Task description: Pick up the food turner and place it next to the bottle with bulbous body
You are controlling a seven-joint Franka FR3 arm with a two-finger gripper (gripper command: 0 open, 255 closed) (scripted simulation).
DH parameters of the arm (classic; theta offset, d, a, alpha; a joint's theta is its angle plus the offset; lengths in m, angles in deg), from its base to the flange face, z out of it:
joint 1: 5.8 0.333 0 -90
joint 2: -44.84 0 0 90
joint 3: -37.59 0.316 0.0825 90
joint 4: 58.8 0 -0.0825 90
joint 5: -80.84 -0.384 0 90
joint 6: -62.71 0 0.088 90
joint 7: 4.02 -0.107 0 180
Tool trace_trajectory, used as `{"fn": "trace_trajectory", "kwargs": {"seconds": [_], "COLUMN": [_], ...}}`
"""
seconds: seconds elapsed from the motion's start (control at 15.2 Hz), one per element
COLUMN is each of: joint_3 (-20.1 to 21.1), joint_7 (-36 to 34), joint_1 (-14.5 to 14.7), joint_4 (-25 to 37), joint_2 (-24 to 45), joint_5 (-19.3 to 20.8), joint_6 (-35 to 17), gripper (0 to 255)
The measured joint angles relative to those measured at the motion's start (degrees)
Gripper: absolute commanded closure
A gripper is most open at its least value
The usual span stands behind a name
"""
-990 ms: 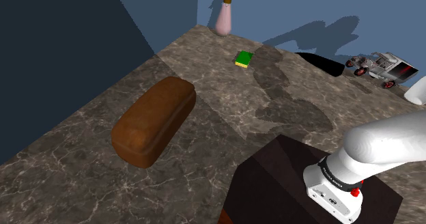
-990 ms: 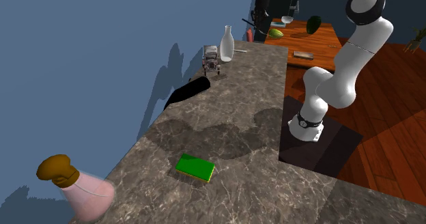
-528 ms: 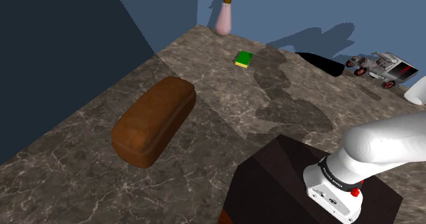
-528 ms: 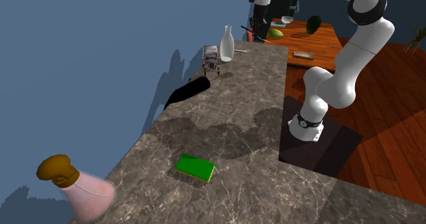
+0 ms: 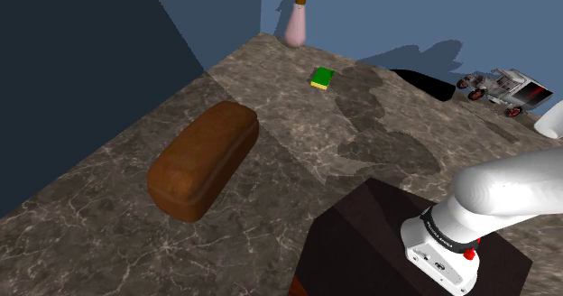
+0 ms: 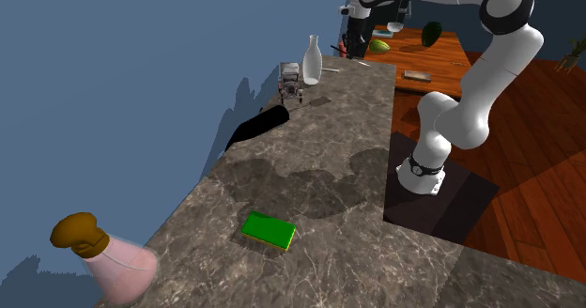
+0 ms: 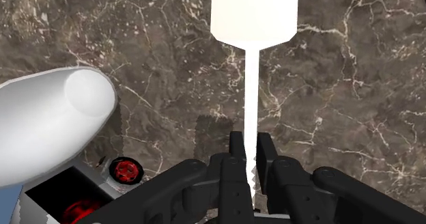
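End effector [image 7: 250, 141], clasping food turner [image 7: 254, 12], has shifted.

The arm [image 6: 496, 67] is rounded white links with dark joint rings. Its black base collar [image 5: 444, 232] carries small white lettering beside a red mark [image 5: 470, 252]. The all-black gripper [image 7: 250, 146] has ridged fingers [image 7: 266, 154].

gripper [image 7: 250, 147] lowered, closer to white bottle [image 6: 312, 60]
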Motion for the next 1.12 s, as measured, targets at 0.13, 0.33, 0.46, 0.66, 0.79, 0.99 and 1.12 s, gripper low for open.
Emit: {"fn": "trace_trajectory", "kwargs": {"seconds": [0.13, 0.33, 0.46, 0.66, 0.79, 0.99, 1.12], "joint_3": [-0.49, -0.95, -1.64, -2.56, -3.58, -4.59, -5.66], "joint_7": [0.04, -0.18, -0.08, 0.06, 0.27, 0.46, 0.70], "joint_1": [0.04, -0.12, 0.02, 0.12, 0.69, 1.00, 1.49], "joint_4": [-1.30, -3.87, -5.25, -7.29, -8.28, -9.98, -11.27], "joint_2": [0.05, -0.09, 0.11, 0.29, 0.90, 1.27, 1.80], "joint_5": [0.13, 0.53, 0.61, 0.82, 0.59, 0.63, 0.50], "joint_6": [-1.40, -3.89, -5.50, -7.81, -9.37, -11.47, -13.26], "gripper": [255, 255, 255, 255, 255, 255, 255]}}
